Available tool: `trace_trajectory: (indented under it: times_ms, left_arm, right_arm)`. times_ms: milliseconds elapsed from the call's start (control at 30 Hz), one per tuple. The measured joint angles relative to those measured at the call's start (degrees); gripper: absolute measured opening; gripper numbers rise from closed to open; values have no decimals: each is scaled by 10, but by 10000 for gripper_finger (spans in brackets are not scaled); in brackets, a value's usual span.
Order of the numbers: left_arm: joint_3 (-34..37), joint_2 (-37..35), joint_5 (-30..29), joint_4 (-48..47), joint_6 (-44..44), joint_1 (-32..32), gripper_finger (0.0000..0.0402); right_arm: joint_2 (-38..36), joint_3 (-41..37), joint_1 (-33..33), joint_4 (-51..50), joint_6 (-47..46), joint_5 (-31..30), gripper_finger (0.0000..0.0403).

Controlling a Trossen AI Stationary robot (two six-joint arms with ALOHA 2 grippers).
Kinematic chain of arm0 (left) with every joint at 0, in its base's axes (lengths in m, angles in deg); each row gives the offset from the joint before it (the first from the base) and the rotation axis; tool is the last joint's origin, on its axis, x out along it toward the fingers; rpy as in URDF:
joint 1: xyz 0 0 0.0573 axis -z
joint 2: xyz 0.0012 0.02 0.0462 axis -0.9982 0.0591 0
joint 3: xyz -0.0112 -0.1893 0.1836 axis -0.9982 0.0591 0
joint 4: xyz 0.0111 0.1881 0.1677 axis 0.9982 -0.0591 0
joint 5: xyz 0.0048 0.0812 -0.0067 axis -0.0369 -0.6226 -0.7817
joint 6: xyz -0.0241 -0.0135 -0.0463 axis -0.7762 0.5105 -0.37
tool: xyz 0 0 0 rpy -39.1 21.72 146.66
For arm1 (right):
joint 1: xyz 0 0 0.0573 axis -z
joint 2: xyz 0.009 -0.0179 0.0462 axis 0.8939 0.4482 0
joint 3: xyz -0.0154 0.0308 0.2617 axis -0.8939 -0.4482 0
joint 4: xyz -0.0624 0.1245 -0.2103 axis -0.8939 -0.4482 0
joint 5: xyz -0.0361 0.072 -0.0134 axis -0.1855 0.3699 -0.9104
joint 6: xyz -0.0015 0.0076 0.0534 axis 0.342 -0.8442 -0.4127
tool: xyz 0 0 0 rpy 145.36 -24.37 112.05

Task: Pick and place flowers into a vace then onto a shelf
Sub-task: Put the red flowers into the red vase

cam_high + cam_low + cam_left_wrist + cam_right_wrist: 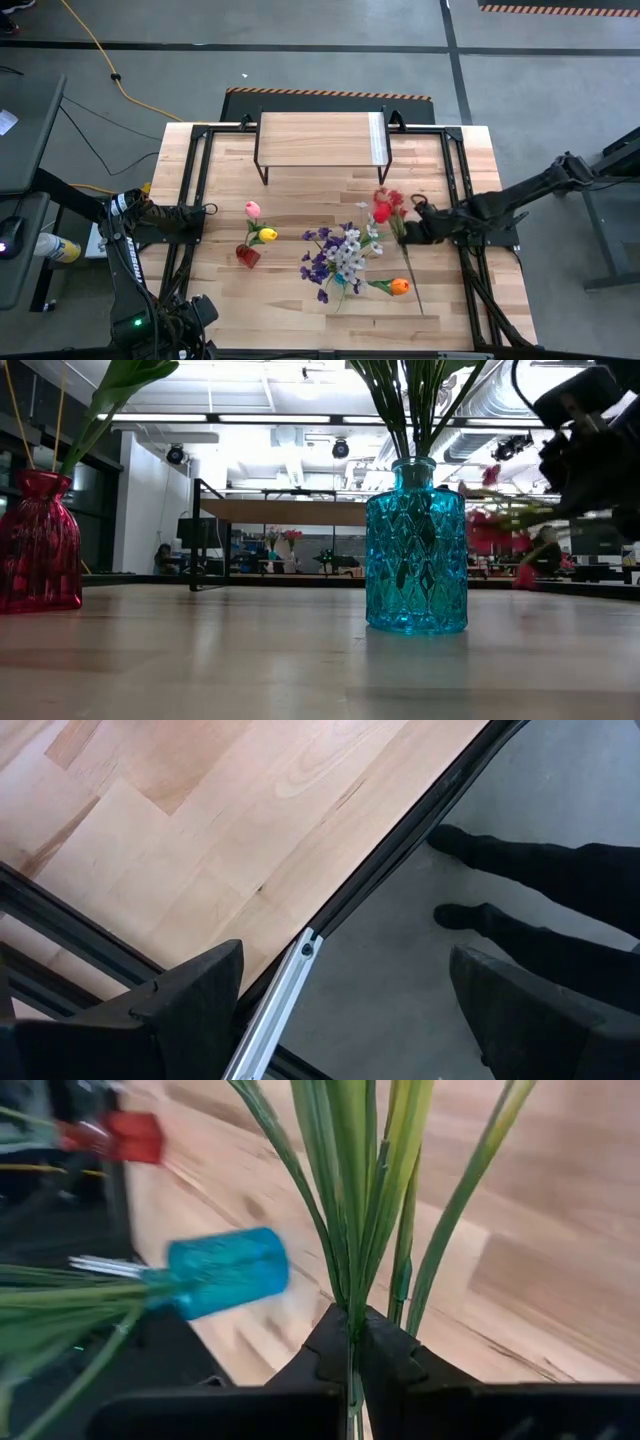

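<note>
Right of centre in the high view, the right gripper (408,226) is clenched on the stem of a red flower (385,205), whose bloom lies just above and left of the fingers. An orange tulip (399,286) lies flat on the table (300,320) at lower centre-right, its stem running toward the blue vase. At centre, the blue vase (343,277) carries purple and whitish sprays (335,255). Left of it stands the red vase (248,256) with a pink tulip (252,210) and a yellow tulip (267,235). The shelf (320,138) sits at upper centre, its pale strip at the right end. The left gripper (205,210) waits at the table's left edge.

Across the low view, the blue vase (416,547) stands right of centre with green stems rising out of the frame, the red vase (38,542) at the far left, and the shelf (280,512) behind between them. The right gripper's dark body fills the upper right, with a blurred red flower (490,528) just beside it.

Along the bottom of the left wrist view, the left gripper (345,1010) has its fingers (195,995) spread wide apart and empty over the table's edge; a person's dark legs (545,870) show on the floor at right.

Bottom centre of the right wrist view, the right gripper (352,1342) pinches a green stem (352,1230) amid leaves; the blue vase (225,1270) is blurred at left, the red vase (130,1135) at upper left.
</note>
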Motion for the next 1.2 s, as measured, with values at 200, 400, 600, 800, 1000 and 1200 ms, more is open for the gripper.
trace_trajectory:
  times_ms: [200,400,600,800,1000,1200]
  left_arm:
    - [0,0,0,0,0,0,386]
    - [0,0,-2,0,0,0,385]
    - [0,0,-7,0,0,0,385]
    - [0,0,-41,1,0,0,385]
    - [0,0,-71,6,0,0,385]
    - [0,0,-95,21,0,0,385]
  right_arm:
    - [-92,6,0,-10,23,-70,1]
    - [-157,48,14,-17,103,-154,1]
    - [-186,152,28,-89,221,-224,1]
    - [-169,306,30,-164,366,-300,0]
    - [-112,446,29,-173,517,-340,0]
    - [-33,570,29,-173,643,-363,0]
